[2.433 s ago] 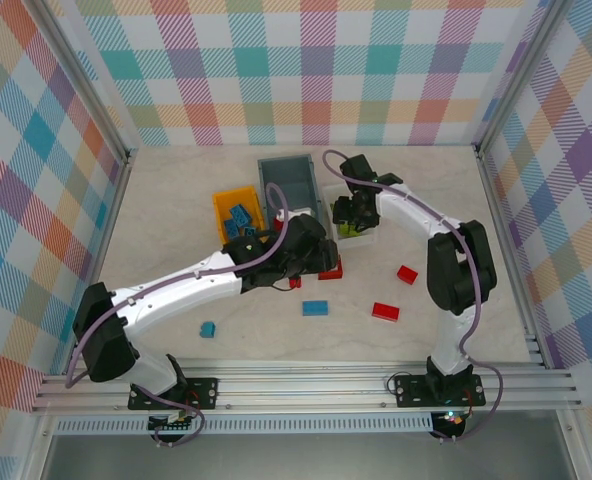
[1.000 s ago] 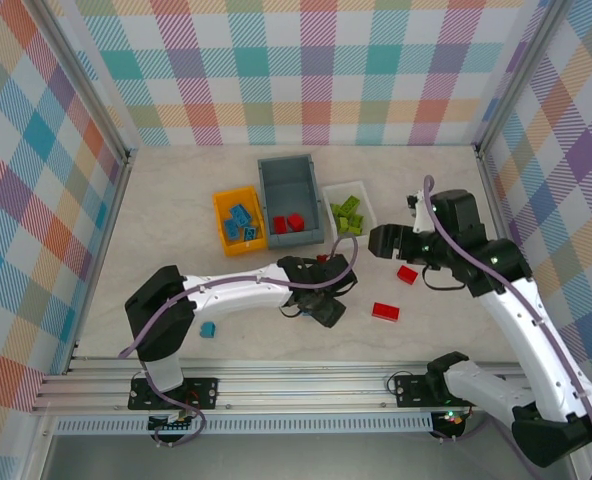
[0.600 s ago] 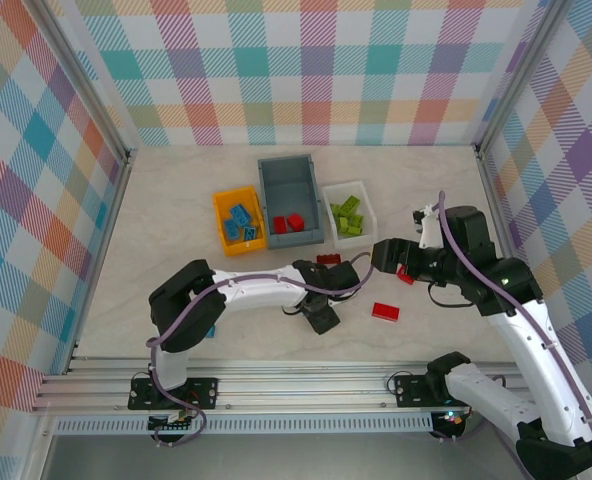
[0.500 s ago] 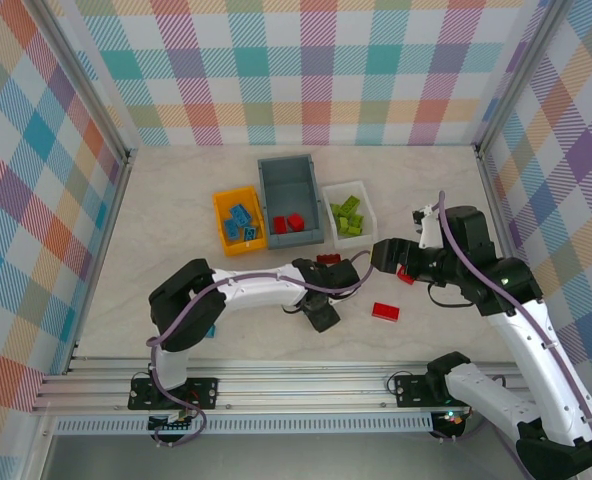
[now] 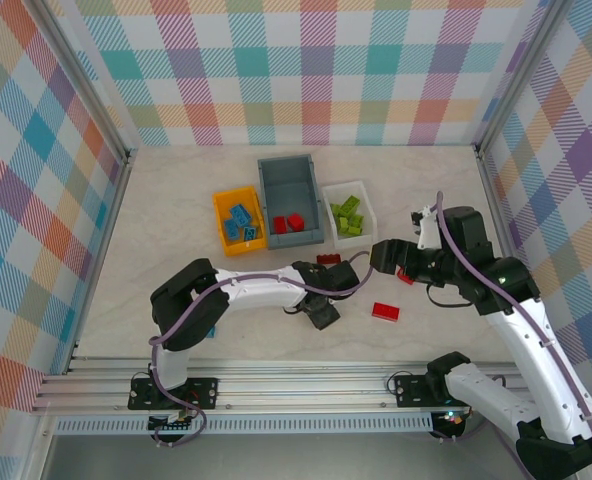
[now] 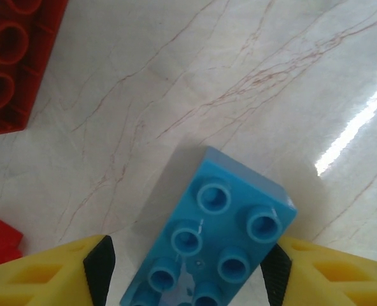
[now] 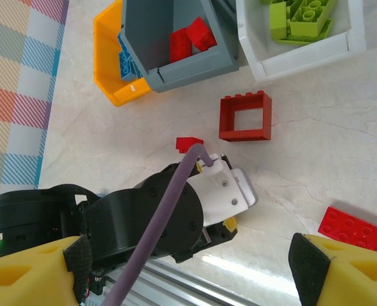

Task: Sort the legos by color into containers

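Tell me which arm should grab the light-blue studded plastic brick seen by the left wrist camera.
Left. The left pincer, open, straddles the light-blue studded plastic brick, a finger on each side. The right pincer hangs well away from it.

Grey-blue bin (image 5: 288, 183) (red legos (image 5: 296, 221) inside)

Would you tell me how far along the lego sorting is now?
Partly done. Blue bricks sit in the yellow bin, red bricks in the grey bin, green bricks in the white bin. In hand: the open left gripper straddles a loose blue brick, not yet clamped; the right gripper is open and empty. Left: a red frame, a flat red brick and a small red piece on the table.
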Robot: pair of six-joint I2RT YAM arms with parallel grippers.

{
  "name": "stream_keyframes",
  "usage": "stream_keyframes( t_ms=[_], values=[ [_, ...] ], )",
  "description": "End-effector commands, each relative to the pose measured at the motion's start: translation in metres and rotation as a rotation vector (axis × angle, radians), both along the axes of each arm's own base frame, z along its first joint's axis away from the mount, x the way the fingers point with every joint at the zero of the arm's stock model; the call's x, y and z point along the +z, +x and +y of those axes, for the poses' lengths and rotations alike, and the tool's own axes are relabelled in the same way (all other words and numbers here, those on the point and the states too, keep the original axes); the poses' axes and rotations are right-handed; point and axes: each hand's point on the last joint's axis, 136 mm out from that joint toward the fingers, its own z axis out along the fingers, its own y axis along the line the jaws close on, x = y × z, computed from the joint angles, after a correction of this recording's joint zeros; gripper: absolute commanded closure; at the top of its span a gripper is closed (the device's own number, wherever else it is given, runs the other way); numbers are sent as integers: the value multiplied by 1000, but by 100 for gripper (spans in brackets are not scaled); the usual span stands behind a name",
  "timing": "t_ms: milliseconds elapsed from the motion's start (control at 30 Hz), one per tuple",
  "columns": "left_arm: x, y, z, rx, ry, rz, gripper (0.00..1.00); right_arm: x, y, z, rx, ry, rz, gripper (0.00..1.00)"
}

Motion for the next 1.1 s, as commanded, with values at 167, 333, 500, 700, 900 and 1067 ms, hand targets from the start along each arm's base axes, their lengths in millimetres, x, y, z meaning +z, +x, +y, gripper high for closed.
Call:
stream_keyframes(
  t_ms=[167,333,500,700,900,1067],
  values=[
    [68,12,1,49,-102,-143,30,3,0,0,0,10,-12,17],
    [43,8,6,21,-57,-59,29,5,0,1,1,17,-14,17],
    [22,6,2,-1,-41,32,29,10,-1,0,-1,21,-24,17],
    [-3,9,5,14,-25,91,29,8,-3,-1,-4,19,-19,17],
    [-15,10,6,37,-30,86,56,6,-2,-1,-6,14,-17,17],
    [27,25,17,142,-100,-47,69,7,-1,2,12,24,-24,18]
  ],
)
